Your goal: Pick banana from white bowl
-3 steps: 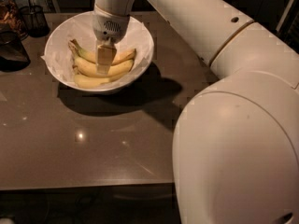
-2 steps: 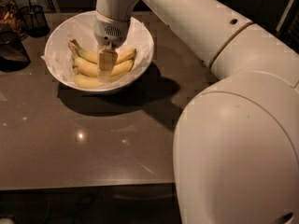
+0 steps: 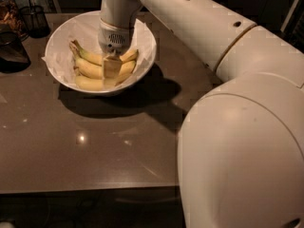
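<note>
Hanging inside white bowl, pincer atop bananas mid-length, grip impossible to tell.

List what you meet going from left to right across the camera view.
Dark glass container → white bowl → robot arm. The gripper is down inside the bowl, on the bananas, so it gets no separate place.
</note>
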